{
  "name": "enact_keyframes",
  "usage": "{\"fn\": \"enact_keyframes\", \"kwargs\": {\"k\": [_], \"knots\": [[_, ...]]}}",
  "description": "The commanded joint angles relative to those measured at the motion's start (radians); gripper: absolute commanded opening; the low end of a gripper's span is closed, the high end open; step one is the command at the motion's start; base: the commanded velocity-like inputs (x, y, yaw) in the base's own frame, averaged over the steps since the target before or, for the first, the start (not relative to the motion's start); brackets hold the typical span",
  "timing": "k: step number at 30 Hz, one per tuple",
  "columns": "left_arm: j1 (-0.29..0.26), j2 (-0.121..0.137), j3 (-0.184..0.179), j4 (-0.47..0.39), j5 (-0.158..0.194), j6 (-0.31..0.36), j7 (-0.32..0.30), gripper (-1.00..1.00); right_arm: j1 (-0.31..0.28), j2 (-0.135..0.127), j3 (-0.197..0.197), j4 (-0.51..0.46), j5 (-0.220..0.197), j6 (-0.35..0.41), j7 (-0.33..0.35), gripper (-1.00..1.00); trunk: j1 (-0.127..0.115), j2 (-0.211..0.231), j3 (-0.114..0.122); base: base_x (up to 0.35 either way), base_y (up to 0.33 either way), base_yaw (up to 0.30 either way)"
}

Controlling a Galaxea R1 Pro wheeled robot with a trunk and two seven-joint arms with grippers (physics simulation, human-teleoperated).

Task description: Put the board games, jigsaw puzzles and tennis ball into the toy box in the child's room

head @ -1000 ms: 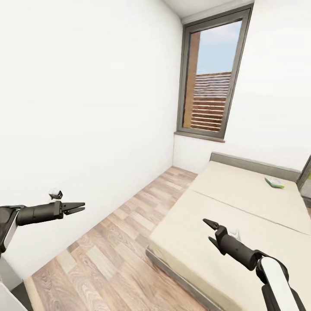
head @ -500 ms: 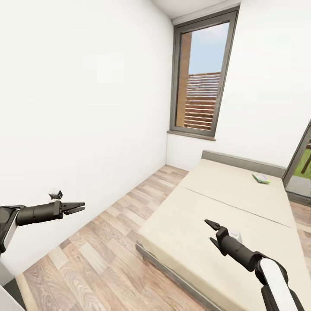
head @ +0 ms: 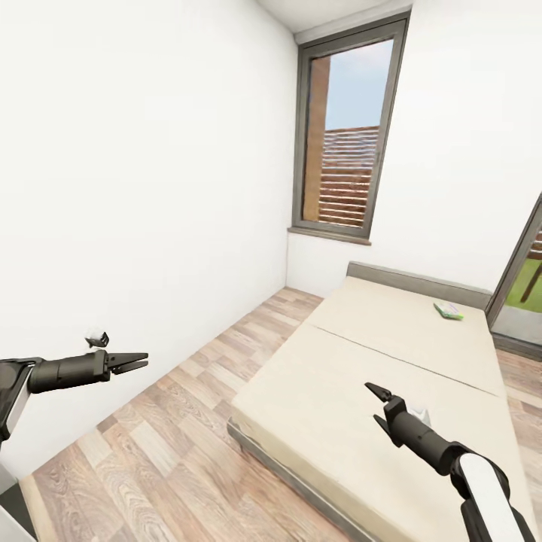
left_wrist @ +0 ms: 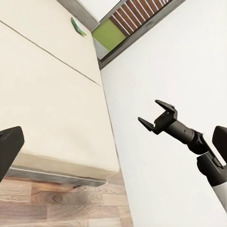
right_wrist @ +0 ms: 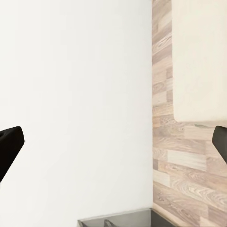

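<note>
A flat green-edged board game (head: pixel 449 310) lies on the bed (head: pixel 361 391) near its grey headboard (head: pixel 418 282) — probably light, stiff cardboard, best pinched across a thin edge — while the left gripper (head: pixel 129 363) and right gripper (head: pixel 379 394) both hang spread and empty.

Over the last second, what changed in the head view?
The camera turned: bed, window and the green-and-white box on the bed all slid left in the picture together, and a glass door came in at the right edge. That is view motion, not things moving. Left gripper and right gripper kept their pose, jaws open, holding nothing.
</note>
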Motion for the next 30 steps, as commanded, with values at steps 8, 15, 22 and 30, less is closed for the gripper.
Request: {"fn": "enact_keyframes", "kwargs": {"k": [8,15,22,30], "knots": [[-0.001,0.000,0.001,0.000,-0.001,0.011,-0.004,1.00,-0.001,0.000,-0.003,-0.001,-0.008,0.006,0.039,1.00,0.001,-0.002,-0.004,0.000,-0.009,-0.107],[-0.001,0.001,0.001,0.000,-0.001,0.011,-0.004,1.00,-0.001,0.000,-0.004,0.005,-0.003,0.003,0.083,1.00,0.001,-0.002,-0.005,0.000,-0.001,-0.256],[-0.001,0.001,0.004,0.000,-0.001,0.010,-0.004,1.00,-0.001,0.000,-0.003,0.005,-0.002,0.003,0.090,1.00,0.001,-0.002,-0.005,0.000,0.000,-0.277],[-0.001,0.002,0.004,0.000,-0.001,0.011,-0.004,1.00,-0.001,0.001,-0.003,0.006,0.000,0.002,0.090,1.00,0.001,-0.002,-0.005,0.000,0.000,-0.280]]}}
